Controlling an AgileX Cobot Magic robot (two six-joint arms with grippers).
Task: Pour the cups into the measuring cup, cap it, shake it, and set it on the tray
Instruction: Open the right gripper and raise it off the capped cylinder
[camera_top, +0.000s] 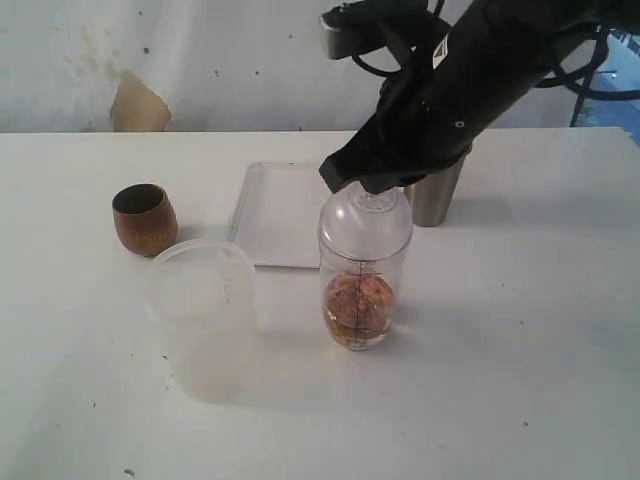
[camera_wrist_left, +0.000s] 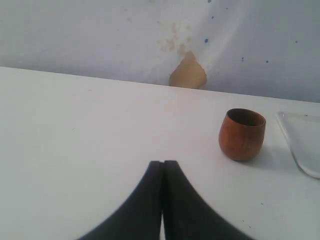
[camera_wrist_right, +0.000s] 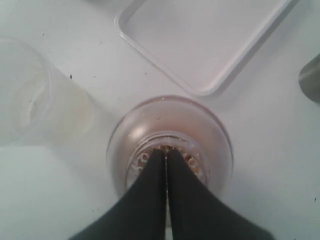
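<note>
Right arm angles down over the measuring cup (camera_top: 365, 270), right claw (camera_wrist_right: 165, 151) pinched together at its domed lid. Cup's upright on the tabletop (camera_top: 520, 380) just beside the tray (camera_top: 275, 210), brownish stuff inside.

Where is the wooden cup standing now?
In the exterior view the wooden cup stands upright on the left, apart from the tray and just behind the frosted tub.
</note>
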